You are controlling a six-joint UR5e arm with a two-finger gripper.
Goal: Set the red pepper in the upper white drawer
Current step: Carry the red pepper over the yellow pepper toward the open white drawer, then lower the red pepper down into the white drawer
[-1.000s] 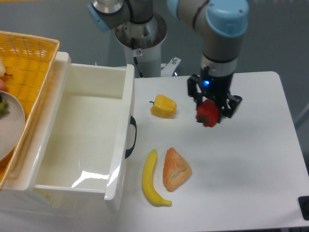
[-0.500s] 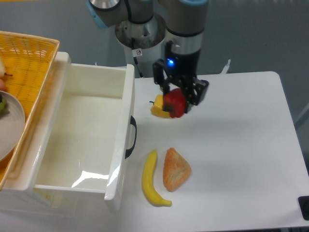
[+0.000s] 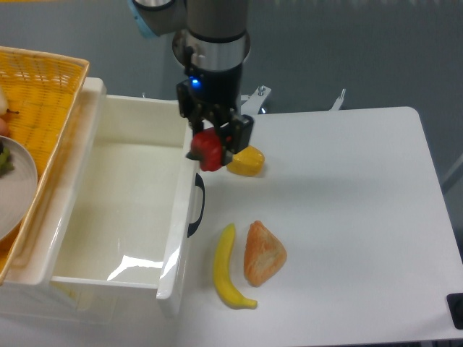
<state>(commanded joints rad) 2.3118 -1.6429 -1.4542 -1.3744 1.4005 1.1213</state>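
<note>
Lighting: bright, even, overhead; shadows soft and short beneath the banana (image 3: pixel 226 269) and bread (image 3: pixel 263 253). Glare: white patch on the floor of the upper white drawer (image 3: pixel 123 210); a blue indicator glows on the gripper (image 3: pixel 212 147). Sharpness: mildly soft throughout, no marked edge distortion.

A white table (image 3: pixel 347 217) fills most of the view, its top smooth and evenly lit with soft shadows. Behind the table stands a plain grey-blue wall (image 3: pixel 376 50). The table's right edge curves off toward grey floor (image 3: pixel 452 166).
</note>
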